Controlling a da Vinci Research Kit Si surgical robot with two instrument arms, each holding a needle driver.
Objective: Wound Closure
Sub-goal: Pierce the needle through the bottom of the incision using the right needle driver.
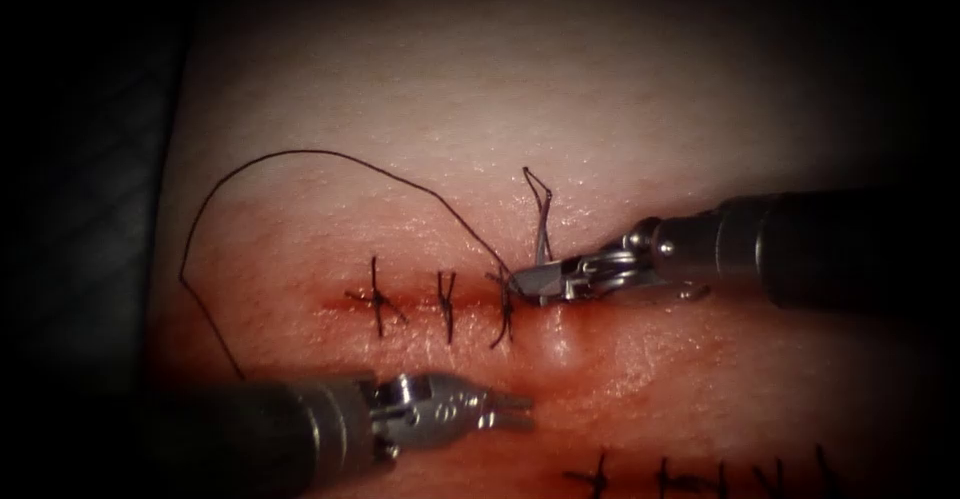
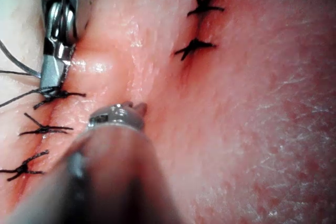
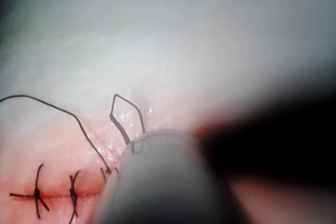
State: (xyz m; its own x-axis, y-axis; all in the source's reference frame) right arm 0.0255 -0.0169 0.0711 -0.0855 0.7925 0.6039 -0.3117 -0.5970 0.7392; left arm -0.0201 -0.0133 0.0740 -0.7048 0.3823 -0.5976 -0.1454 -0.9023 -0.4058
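Right tool: jaws closed at the third stitch, holding thread. Left tool: slightly parted, empty, above tissue. Needle unseen.

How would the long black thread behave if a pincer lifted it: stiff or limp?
Probably limp and very light: the thread lies in a wide loose arc over the tissue. It may keep some spring, since the short loop by the right pincer stands with a kink. It looks thin, so it could slip.
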